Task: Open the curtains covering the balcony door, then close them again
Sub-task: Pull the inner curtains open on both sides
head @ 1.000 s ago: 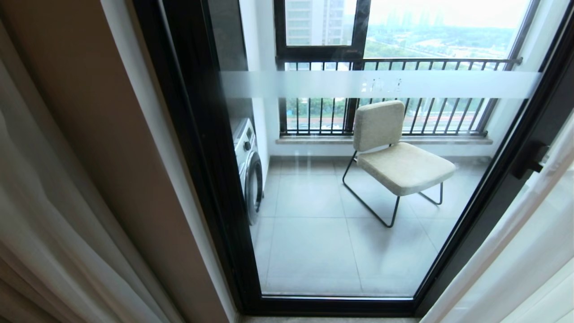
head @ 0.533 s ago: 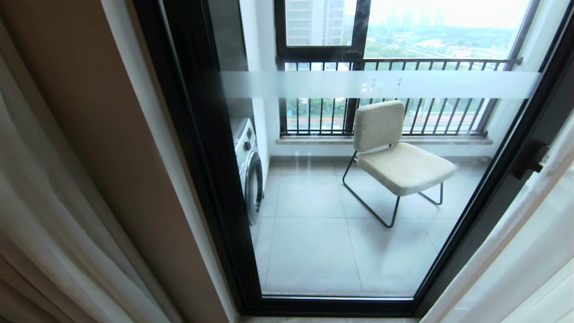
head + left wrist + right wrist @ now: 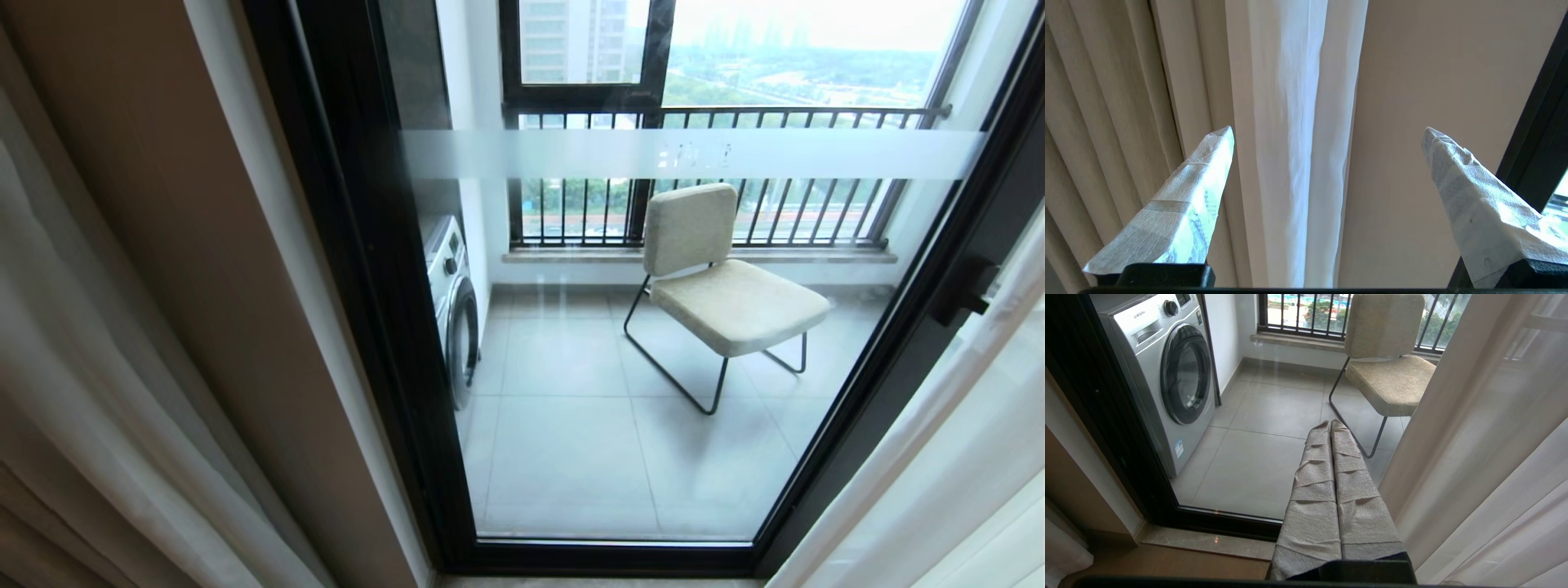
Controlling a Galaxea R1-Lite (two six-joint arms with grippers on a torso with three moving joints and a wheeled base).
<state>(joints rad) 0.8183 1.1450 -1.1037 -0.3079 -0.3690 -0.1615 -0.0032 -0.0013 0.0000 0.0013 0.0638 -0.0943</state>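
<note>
The balcony door [image 3: 359, 245] stands uncovered in the head view, with a black frame, a frosted band [image 3: 694, 153] and a small handle [image 3: 967, 290]. The curtains hang gathered at both sides: a white sheer on the left [image 3: 73, 367], beige drape [image 3: 24, 539] behind it, and another sheer on the right [image 3: 939, 457]. My left gripper [image 3: 1327, 130] points up, open, its taped fingers wide apart. The left sheer [image 3: 1290, 122] hangs beyond the gap, untouched, and the pleated beige drape [image 3: 1106, 102] is beside it. My right gripper [image 3: 1330, 423] is shut and empty, low before the glass, beside the right sheer [image 3: 1474, 437].
Behind the glass stand a washing machine [image 3: 1167, 367] and a beige chair [image 3: 718, 286], with the railed outer window [image 3: 702, 175] behind them. A strip of beige wall [image 3: 188, 245] lies between the left curtain and the door frame. A stone sill [image 3: 1208, 543] runs under the door.
In the head view the left sheer's folds have shifted a little, baring more of the beige drape at the lower left. The door, the chair and the right sheer have not moved.
</note>
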